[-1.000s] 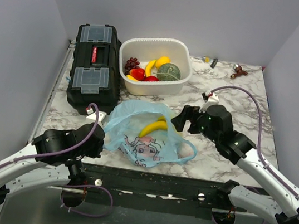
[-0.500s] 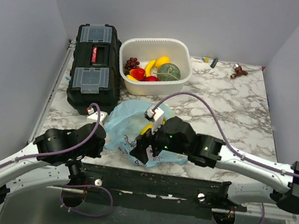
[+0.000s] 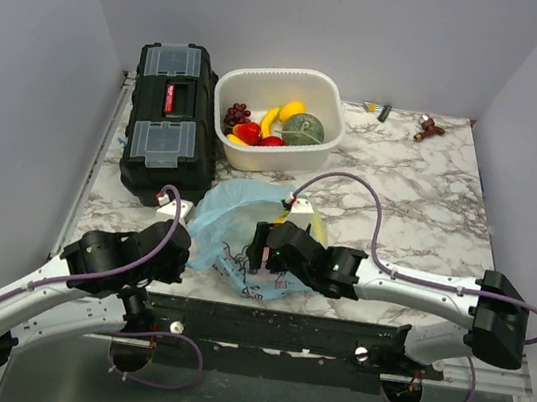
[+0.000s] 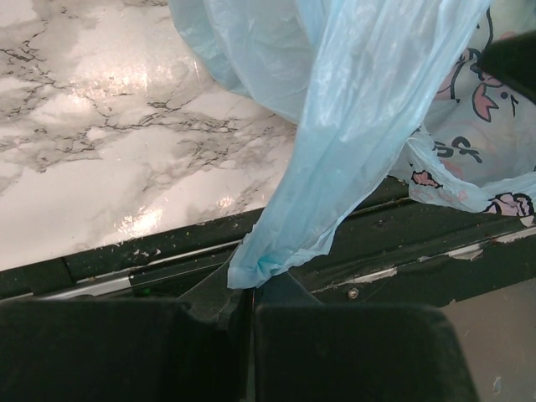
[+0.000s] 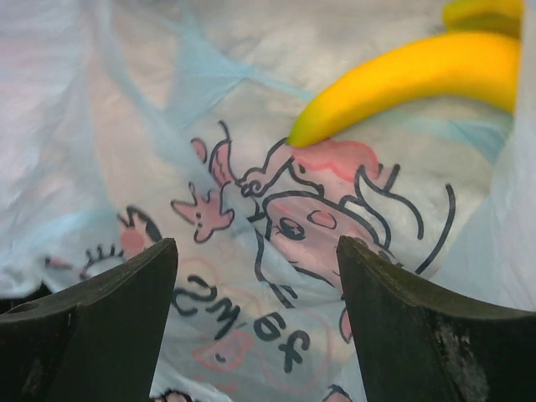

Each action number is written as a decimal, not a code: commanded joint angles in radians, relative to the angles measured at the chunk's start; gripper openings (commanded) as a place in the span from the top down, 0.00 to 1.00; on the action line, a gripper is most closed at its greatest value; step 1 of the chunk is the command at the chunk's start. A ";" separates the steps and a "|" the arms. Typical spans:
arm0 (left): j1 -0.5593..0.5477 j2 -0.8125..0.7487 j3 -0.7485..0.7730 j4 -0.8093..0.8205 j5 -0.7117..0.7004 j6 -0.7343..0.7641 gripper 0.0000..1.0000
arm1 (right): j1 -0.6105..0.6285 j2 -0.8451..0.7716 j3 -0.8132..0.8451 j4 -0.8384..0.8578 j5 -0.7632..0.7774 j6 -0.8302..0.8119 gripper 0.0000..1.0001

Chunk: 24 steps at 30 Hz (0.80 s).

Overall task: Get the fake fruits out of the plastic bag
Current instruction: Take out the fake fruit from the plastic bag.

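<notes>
Here: one marble table [image 3: 421, 194], grey walls, one plastic bag [image 3: 231, 218] at the near edge.
The left gripper [image 4: 251, 303] is pinched on the bag's handle; the right gripper [image 5: 255, 251] is spread above the bag, two bananas [image 5: 410, 75] inside. Behind: one white tub [image 3: 323, 147], one black toolbox [image 3: 163, 130].

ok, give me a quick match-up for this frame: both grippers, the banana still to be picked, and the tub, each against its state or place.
Things
1. left gripper
2. right gripper
3. banana
4. white tub

States and places
A. lying in the plastic bag
B. open, just above the bag
C. on the table behind the bag, fake fruits in it
D. shut on a strip of the bag

Pairs: 1-D, 2-B, 3-A, 4-C
</notes>
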 commanded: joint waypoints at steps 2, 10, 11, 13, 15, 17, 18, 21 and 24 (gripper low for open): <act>0.000 0.011 -0.002 -0.005 -0.007 0.006 1.00 | -0.002 0.063 -0.004 -0.048 0.244 0.564 0.22; -0.001 0.000 -0.003 -0.005 -0.009 0.006 1.00 | -0.014 0.262 0.200 -0.332 0.412 0.847 0.26; -0.001 -0.005 -0.003 -0.006 -0.009 0.006 1.00 | -0.022 0.285 0.215 -0.341 0.412 0.857 0.26; -0.001 -0.008 -0.003 -0.004 -0.009 0.005 1.00 | -0.040 0.323 0.242 -0.362 0.397 0.892 0.27; -0.001 -0.012 -0.003 -0.004 -0.008 0.004 1.00 | -0.061 0.359 0.259 -0.361 0.377 0.906 0.27; 0.000 -0.012 -0.003 -0.004 -0.009 0.005 1.00 | -0.080 0.394 0.281 -0.365 0.377 0.906 0.28; -0.001 -0.011 -0.003 -0.004 -0.010 0.005 1.00 | -0.089 0.412 0.292 -0.366 0.379 0.906 0.28; 0.000 -0.009 -0.003 -0.004 -0.009 0.006 1.00 | -0.117 0.456 0.319 -0.377 0.383 0.907 0.28; 0.000 -0.006 -0.003 -0.004 -0.007 0.006 1.00 | -0.140 0.501 0.339 -0.383 0.386 0.910 0.28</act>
